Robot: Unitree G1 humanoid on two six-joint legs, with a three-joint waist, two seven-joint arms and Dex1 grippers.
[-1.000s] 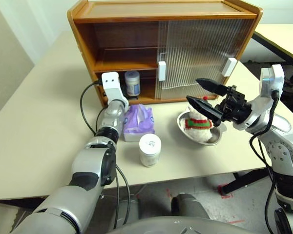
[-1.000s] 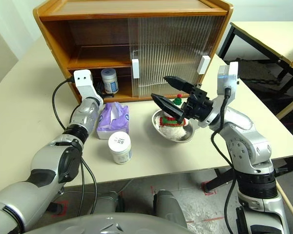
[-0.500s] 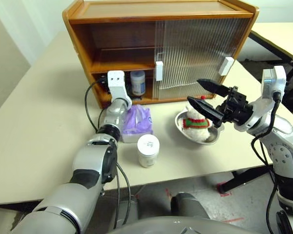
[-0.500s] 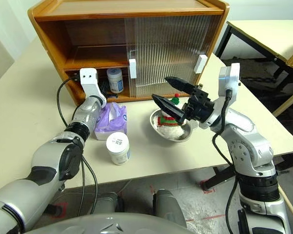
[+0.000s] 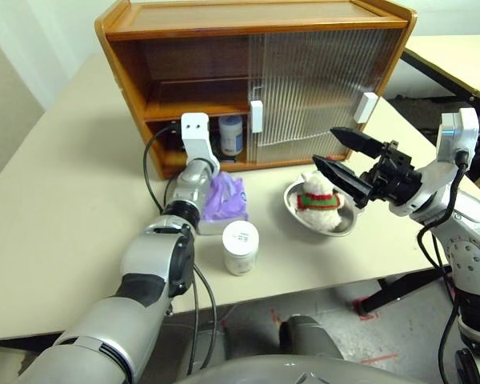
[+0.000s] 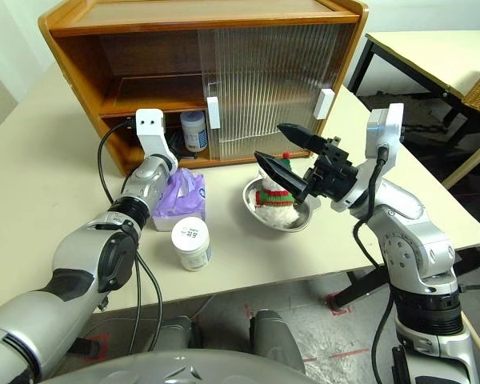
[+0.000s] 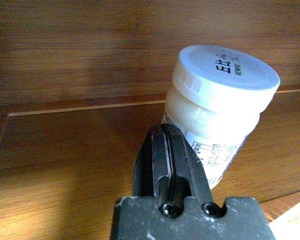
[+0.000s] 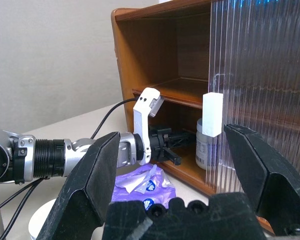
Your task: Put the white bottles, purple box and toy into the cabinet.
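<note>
Big orange-brown wood cabinet (image 5: 224, 48) with ribbed see-through doors sits on the matte beige bench (image 5: 56, 216), one squat white plastic jar (image 5: 231, 134) already on its lower floor, just past the left gripper (image 7: 167, 150), fingers clenched with nothing in them. Out front: crinkly purple box (image 5: 228, 200), the other jar (image 5: 240, 247), and the fluffy toy (image 5: 318, 198) in a round steel bowl (image 5: 344, 226). Right gripper (image 5: 338, 156) hovers above the bowl, fingers spread wide and empty.

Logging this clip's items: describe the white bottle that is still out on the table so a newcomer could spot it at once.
Start at the wooden cabinet at the back of the table. In front of its open left half lies the purple box, and the bottle stands just in front of that, near the table's front edge. The other white bottle is already inside the cabinet.
</note>
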